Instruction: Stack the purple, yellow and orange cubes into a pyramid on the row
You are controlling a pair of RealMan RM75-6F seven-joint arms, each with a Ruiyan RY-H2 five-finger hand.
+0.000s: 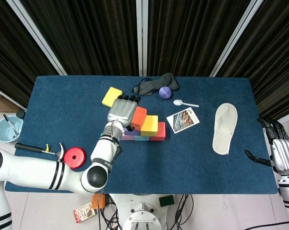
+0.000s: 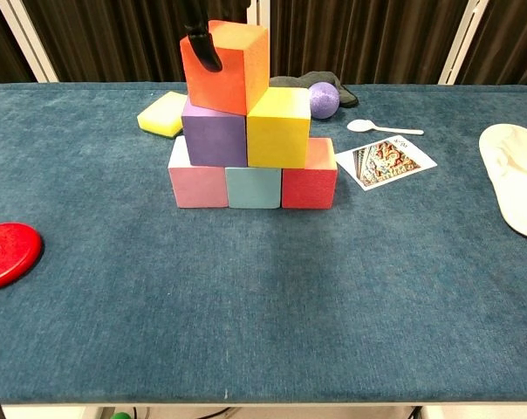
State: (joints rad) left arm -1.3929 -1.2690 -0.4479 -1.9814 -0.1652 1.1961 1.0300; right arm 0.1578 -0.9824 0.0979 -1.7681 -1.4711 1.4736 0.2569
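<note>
Orange cube (image 2: 224,67) resting atop the purple cube (image 2: 215,133), shifted toward the left of the pyramid instead of centred over the seam with the yellow cube (image 2: 278,127), and turned slightly off square. Left hand (image 1: 121,110) directly over and left of that cube, one dark fingertip (image 2: 202,52) against its front left face in the chest view; fingers apparently loosening, though whether gripping or merely touching cannot be told. Needed correction, judging by the offset: a nudge toward the robot's right, along the row. Below, pink cube (image 2: 196,180), light blue cube (image 2: 253,186) and red cube (image 2: 309,182) touching side by side as the base row on the bench (image 2: 263,297). Right hand (image 1: 283,154) well apart at the bench's right edge, fingers spread, holding nothing. Nearby but out of the way: yellow sponge (image 2: 162,113) just behind the stack, purple ball (image 2: 323,99), dark cloth (image 1: 151,85), white spoon (image 2: 381,127), picture card (image 2: 385,161), slipper (image 1: 225,127), red disc (image 2: 9,252).
</note>
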